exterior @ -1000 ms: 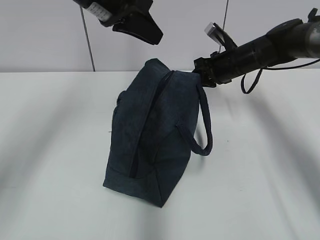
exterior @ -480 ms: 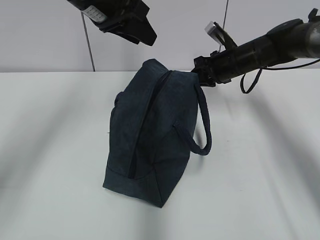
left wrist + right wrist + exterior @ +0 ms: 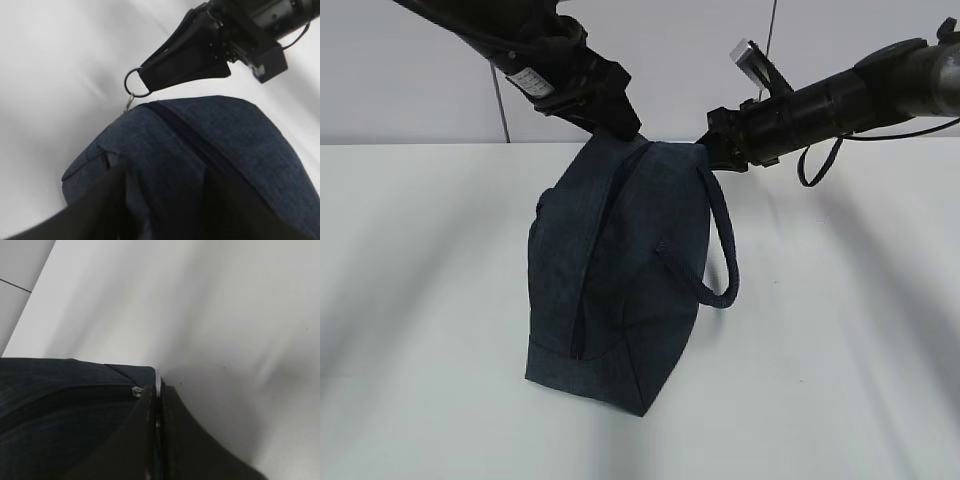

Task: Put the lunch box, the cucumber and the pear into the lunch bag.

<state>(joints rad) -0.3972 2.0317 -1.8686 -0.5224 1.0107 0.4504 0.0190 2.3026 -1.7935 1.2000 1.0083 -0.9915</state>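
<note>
A dark navy lunch bag (image 3: 610, 275) stands upright on a white table (image 3: 840, 340), its zipper (image 3: 600, 250) running closed from the top ridge down the near face. The left gripper (image 3: 616, 122) comes in from the upper left and presses its dark tip onto the bag's top edge, directly below it. The right gripper (image 3: 712, 146) reaches in from the upper right and meets the bag's upper corner just ahead of its tip. Below that gripper, a looped strap handle (image 3: 720, 255) hangs down the bag's side. The left gripper's jaws are half open and closing; the right gripper's are shut.
</note>
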